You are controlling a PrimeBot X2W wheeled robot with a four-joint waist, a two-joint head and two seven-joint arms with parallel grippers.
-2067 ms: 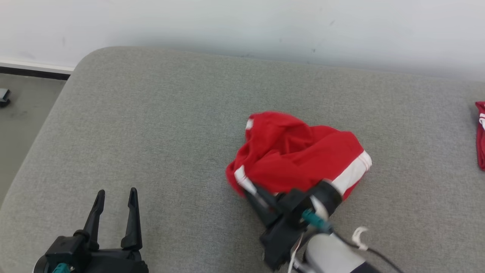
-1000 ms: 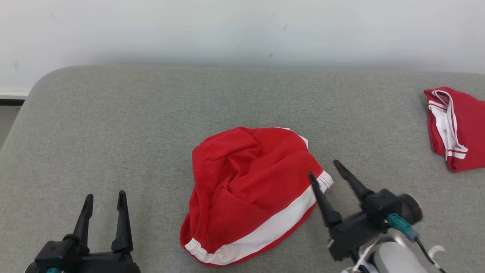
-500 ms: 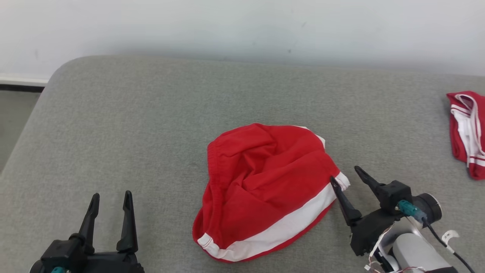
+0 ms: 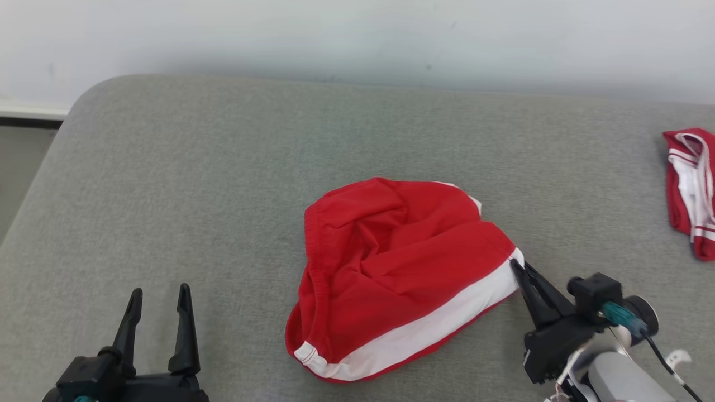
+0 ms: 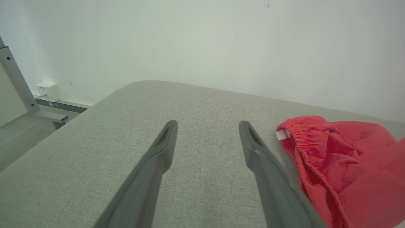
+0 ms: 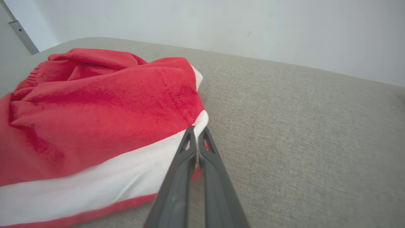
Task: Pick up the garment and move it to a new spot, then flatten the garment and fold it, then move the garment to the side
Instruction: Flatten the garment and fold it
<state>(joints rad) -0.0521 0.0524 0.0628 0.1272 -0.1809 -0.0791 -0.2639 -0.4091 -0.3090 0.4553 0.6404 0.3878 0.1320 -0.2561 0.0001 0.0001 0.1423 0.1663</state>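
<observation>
My right jaws, gaping a moment ago, are now pinching the white-banded corner of the crumpled red cloth garment [image 4: 391, 268], lying centrally on the grey upholstered cushion [image 4: 195, 184]; flattening is probably beginning. My left jaws are waiting wide.

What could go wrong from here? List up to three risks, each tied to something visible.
1. The right gripper pinches only one corner of the garment; a pull may slip it free.
2. The left gripper is open and apart from the garment, so a one-sided pull may drag the crumpled heap rather than flatten it.
3. A second garment lies to the right; dragging that way could mix the two.
</observation>
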